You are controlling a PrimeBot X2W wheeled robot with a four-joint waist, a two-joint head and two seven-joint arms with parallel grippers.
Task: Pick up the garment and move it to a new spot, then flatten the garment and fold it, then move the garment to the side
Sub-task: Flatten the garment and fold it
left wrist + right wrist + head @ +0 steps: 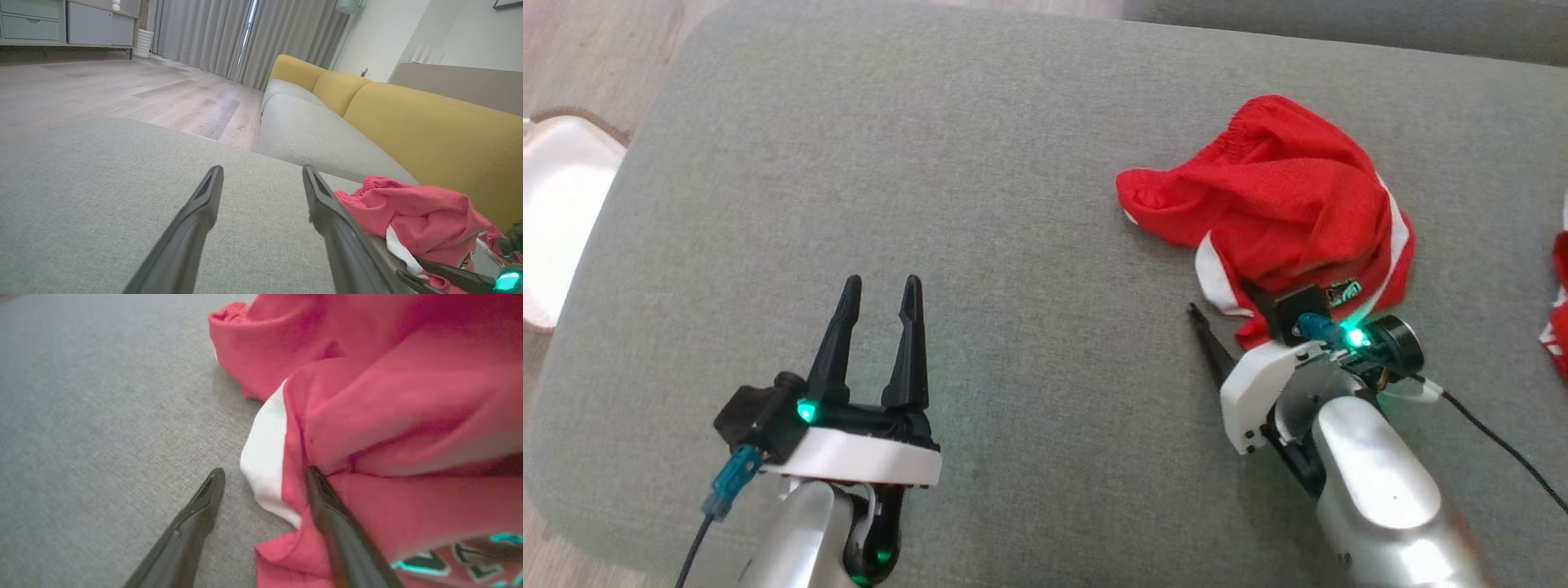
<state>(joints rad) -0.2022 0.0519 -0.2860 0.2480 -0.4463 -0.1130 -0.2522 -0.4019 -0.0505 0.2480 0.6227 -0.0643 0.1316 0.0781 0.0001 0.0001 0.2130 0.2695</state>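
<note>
The garment (1282, 204) lies in a crumpled heap on the grey cushion (1013, 163), on the right half of it and closer to its far edge than to its near edge. It is made of red, fine-meshed knit cloth, with a gathered elastic band at the end toward the far edge of the cushion, white stripes along its side, and a print in teal and black at the end toward the near edge. The cushion is wide with rounded corners, and it is covered by a coarse woven grey fabric. The left gripper (882, 284) hovers over the near left part of the cushion, its jaws apart and nothing between them. The right gripper (265, 472) is over the near right part of the cushion. Its jaws are also apart: one dark finger is over bare cushion and the other over the red cloth, with the edge of a white stripe between them, not clamped. A second piece of red and white cloth (1558, 302) lies at the right edge of the cushion. On the wooden floor (122, 90) beside the left edge of the cushion lies a pale rounded thing with a brown rim (564, 212). I cannot tell what it is. Beyond the far edge of the cushion stands a sofa with a grey seat (318, 143) and yellow back pads (429, 134).
</note>
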